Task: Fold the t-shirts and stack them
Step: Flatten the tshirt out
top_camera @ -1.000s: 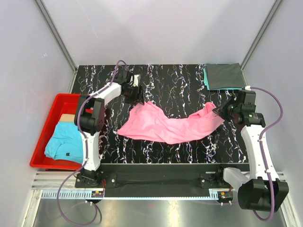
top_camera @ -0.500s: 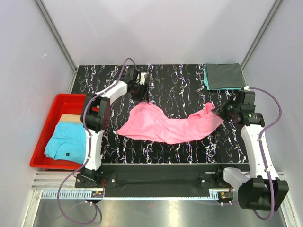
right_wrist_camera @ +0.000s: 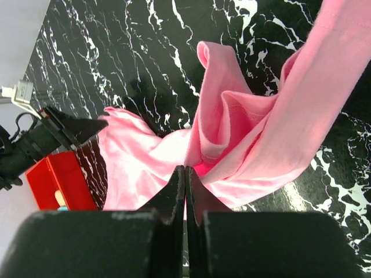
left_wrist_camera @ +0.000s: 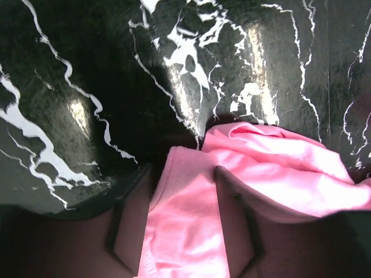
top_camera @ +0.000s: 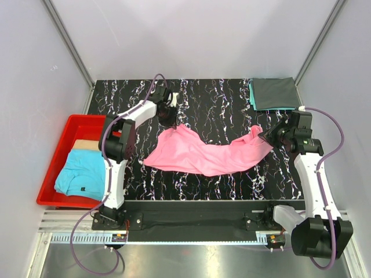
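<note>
A bright pink t-shirt (top_camera: 203, 153) lies crumpled and stretched across the middle of the black marble table (top_camera: 220, 98). At its upper left corner my left gripper (top_camera: 169, 119) is closing, and in the left wrist view a strip of pink cloth (left_wrist_camera: 185, 220) runs between its fingers (left_wrist_camera: 232, 202). My right gripper (top_camera: 265, 138) is shut on the shirt's right end, which is lifted; pink folds (right_wrist_camera: 232, 116) bunch just past the closed jaws (right_wrist_camera: 185, 171). A folded dark grey t-shirt (top_camera: 275, 92) rests on a teal one (top_camera: 253, 97) at the back right.
A red plastic bin (top_camera: 49, 174) sits off the table's left edge, holding a light blue t-shirt (top_camera: 78, 171) and something tan (top_camera: 81, 145) behind it. Grey walls close in on both sides, and a metal rail runs along the near edge.
My left gripper has shifted right and come down onto the pink shirt's upper left corner, its fingers narrowing around the cloth. The right arm has held still.
</note>
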`<action>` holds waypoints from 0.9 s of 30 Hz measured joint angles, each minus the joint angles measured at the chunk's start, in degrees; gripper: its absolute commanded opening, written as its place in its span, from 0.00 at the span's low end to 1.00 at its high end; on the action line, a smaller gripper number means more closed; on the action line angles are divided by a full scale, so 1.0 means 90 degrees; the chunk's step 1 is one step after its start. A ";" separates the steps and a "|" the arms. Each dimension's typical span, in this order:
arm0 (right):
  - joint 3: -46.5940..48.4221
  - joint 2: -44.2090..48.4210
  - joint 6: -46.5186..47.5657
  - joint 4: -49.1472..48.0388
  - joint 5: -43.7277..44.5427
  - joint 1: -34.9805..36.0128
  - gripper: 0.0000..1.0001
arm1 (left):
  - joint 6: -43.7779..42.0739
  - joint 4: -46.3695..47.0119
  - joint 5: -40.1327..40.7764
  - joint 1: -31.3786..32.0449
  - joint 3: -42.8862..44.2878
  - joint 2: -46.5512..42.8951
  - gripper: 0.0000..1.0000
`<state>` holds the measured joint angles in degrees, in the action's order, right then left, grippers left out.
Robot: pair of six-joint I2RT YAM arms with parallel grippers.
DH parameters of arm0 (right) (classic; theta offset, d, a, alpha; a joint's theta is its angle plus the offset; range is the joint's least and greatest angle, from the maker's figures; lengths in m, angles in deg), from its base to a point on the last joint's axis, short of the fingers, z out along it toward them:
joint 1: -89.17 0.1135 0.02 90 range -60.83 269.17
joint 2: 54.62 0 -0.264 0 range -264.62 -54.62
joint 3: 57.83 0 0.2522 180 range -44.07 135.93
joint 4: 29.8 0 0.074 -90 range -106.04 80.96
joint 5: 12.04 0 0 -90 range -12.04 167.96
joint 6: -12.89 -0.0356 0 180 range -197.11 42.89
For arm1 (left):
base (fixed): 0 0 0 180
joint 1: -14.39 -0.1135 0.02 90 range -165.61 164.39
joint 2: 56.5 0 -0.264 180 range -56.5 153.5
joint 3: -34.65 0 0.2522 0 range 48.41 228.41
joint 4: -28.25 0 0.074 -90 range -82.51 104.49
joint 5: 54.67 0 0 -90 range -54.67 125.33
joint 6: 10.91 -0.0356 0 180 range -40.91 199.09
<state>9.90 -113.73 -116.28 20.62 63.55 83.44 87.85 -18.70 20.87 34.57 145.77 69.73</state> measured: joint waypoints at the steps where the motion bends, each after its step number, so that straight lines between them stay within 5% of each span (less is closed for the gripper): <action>1: -0.0032 -0.0007 -0.0034 -0.0051 0.0027 0.0000 0.00 | -0.0022 -0.0032 -0.0012 0.0002 -0.0002 0.0000 0.06; 6: 0.0151 -0.0668 -0.0245 -0.0313 0.0270 0.0000 0.00 | 0.0138 -0.0478 0.0107 0.0015 0.0238 -0.0029 0.00; 12: 0.2057 -0.1926 -0.0170 0.0262 0.1069 0.0000 0.00 | 0.0627 -0.0930 0.0491 0.0066 0.0563 -0.1141 0.00; 19: 0.1610 -0.1059 0.0216 0.0743 0.2045 0.0000 0.00 | 0.1316 -0.0546 0.0624 0.0180 -0.1829 -0.4318 0.00; 22: 0.0563 -0.0556 0.0250 0.0937 0.2305 -0.0002 0.00 | 0.1632 -0.0318 0.0612 0.0459 -0.3317 -0.4804 0.18; 23: 0.0250 -0.0474 0.0248 0.0988 0.2356 -0.0012 0.00 | 0.1695 -0.0347 0.0583 0.0593 -0.3665 -0.4804 0.35; 25: -0.0248 -0.0471 0.0226 0.1151 0.2472 -0.0039 0.02 | 0.1889 -0.0452 0.0508 0.0906 -0.4342 -0.4675 0.53; 27: -0.0442 -0.0590 0.0187 0.1309 0.2557 -0.0053 0.20 | 0.2028 -0.0549 0.0401 0.1137 -0.4716 -0.4641 0.61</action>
<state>5.93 -119.04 -114.60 32.40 86.56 82.96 106.10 -23.64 24.48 44.80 103.33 27.96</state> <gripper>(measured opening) 0.053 0.532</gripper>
